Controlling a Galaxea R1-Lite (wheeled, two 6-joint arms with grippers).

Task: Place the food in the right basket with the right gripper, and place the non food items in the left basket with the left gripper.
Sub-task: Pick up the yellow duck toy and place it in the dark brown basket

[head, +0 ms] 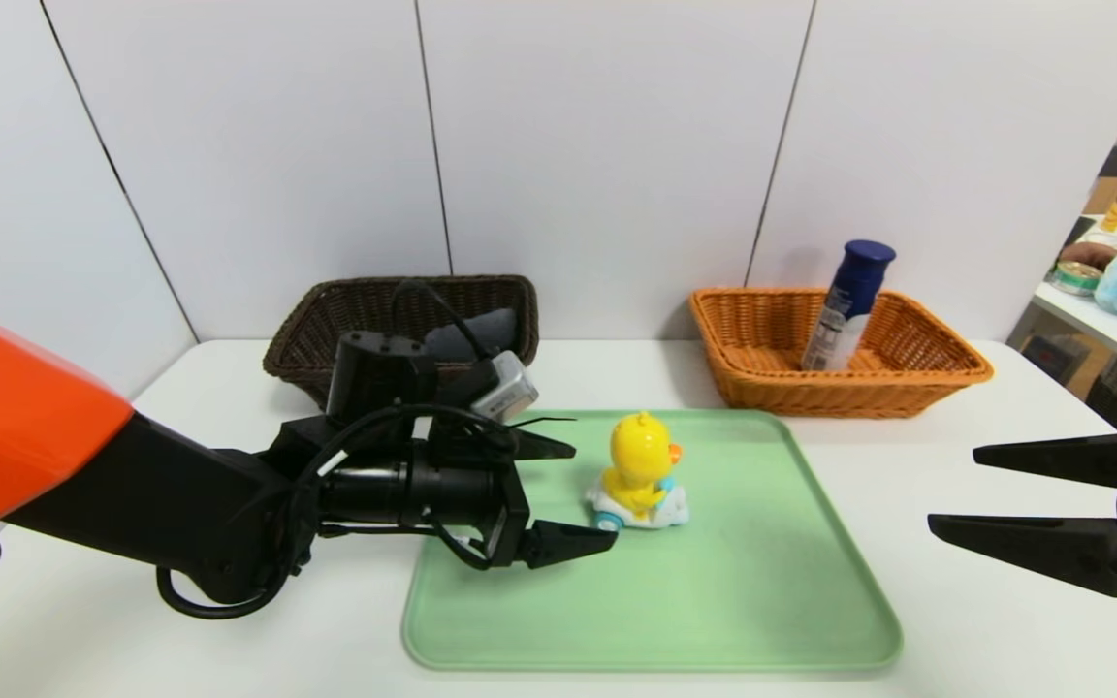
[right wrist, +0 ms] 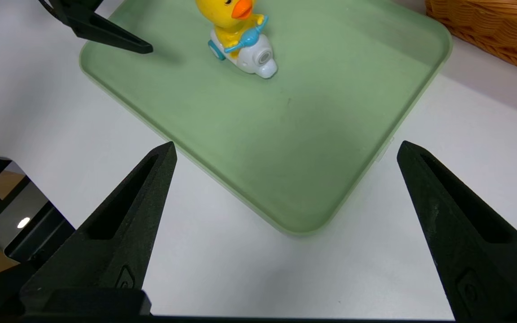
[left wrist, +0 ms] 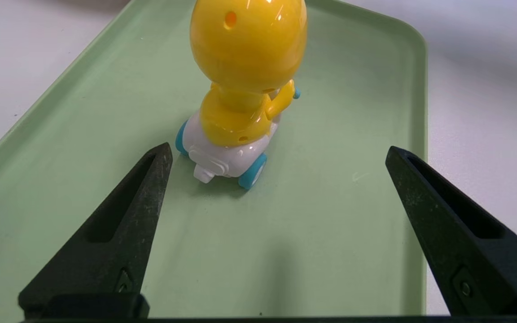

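A yellow duck toy on a white, blue-wheeled scooter (head: 638, 472) (left wrist: 240, 89) (right wrist: 239, 36) stands on the green tray (head: 714, 601). My left gripper (head: 592, 494) (left wrist: 278, 154) hovers open over the tray's left part, just behind the toy; the toy is ahead of the fingertips, not between them. The dark brown left basket (head: 326, 334) sits at the back left, partly hidden by my left wrist. The orange right basket (head: 917, 364) holds an upright blue-capped bottle (head: 846, 305). My right gripper (head: 951, 490) (right wrist: 285, 148) waits open over the table, right of the tray.
A second table (head: 1116, 330) with packets and a blue sponge stands at the far right. White wall panels close off the back. The table's front edge shows below in the right wrist view (right wrist: 20, 188).
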